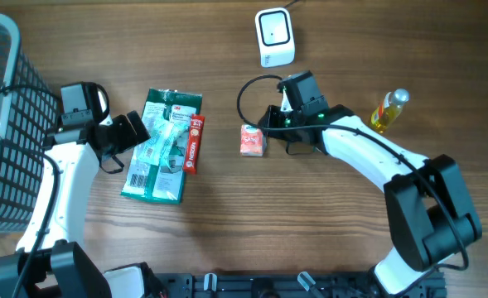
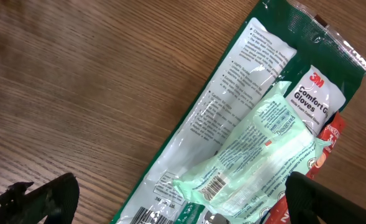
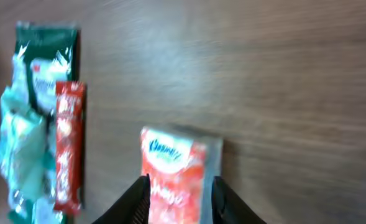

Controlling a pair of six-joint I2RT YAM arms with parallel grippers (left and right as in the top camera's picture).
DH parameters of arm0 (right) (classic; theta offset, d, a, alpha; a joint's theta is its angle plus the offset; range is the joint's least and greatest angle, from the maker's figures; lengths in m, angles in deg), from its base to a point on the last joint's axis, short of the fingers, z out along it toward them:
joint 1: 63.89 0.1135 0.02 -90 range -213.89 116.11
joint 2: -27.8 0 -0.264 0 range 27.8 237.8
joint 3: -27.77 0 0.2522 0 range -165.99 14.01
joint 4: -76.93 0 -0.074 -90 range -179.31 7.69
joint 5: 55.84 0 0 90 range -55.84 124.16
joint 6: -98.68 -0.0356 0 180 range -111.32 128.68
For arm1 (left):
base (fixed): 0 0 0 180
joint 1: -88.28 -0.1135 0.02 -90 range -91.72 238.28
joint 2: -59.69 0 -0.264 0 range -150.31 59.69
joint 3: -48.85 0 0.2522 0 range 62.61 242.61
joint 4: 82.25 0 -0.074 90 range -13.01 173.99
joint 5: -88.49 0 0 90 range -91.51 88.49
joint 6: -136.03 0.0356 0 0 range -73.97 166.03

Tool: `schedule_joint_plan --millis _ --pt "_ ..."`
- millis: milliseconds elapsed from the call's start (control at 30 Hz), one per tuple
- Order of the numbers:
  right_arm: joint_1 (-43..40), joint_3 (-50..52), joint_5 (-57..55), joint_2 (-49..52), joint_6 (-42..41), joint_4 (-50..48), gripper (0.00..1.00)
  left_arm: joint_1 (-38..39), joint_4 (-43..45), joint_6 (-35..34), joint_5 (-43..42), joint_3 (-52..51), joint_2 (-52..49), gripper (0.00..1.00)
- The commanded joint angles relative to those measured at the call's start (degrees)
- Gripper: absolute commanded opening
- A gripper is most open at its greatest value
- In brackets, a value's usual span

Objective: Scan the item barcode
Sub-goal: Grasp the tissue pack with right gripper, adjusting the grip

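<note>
Packet (image 1: 252,140) on the wooden table (image 1: 227,232).
My right pincer (image 3: 179,186) sits at it; I cannot tell if it squeezes. My left pincer (image 2: 183,199) is wide.

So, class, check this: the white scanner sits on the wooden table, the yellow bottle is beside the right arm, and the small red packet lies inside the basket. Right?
Not quite. The small red packet lies on the table, at the right gripper, not inside the basket; the overhead view shows this. The white scanner and yellow bottle are as stated.
</note>
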Motion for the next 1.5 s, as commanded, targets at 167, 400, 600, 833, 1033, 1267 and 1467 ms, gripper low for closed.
schedule_joint_plan --millis 167,400,600,833,1033,1267,1467 --pt "1.2 1.2 1.8 -0.4 2.4 1.5 0.34 0.2 0.0 1.2 -0.5 -0.2 -0.2 1.0" --pt "1.3 2.2 1.6 3.3 2.1 1.1 0.41 0.2 0.0 1.2 -0.5 -0.2 -0.2 1.0" --pt "1.3 2.2 1.6 4.2 2.0 0.5 0.46 0.2 0.0 1.2 -0.5 -0.2 -0.2 1.0" --pt "1.5 2.2 -0.1 5.9 0.5 -0.8 0.49 0.2 0.0 1.2 -0.5 -0.2 -0.2 1.0" --pt "3.4 2.2 -0.1 8.5 0.5 -3.0 0.41 0.2 0.0 1.2 -0.5 -0.2 -0.2 1.0" --pt "3.5 2.1 0.5 8.5 0.5 -4.0 0.18 0.2 0.0 1.2 -0.5 -0.2 -0.2 1.0" --pt "0.5 1.6 10.6 4.3 3.3 -4.2 0.04 0.2 0.0 1.2 -0.5 -0.2 -0.2 1.0"
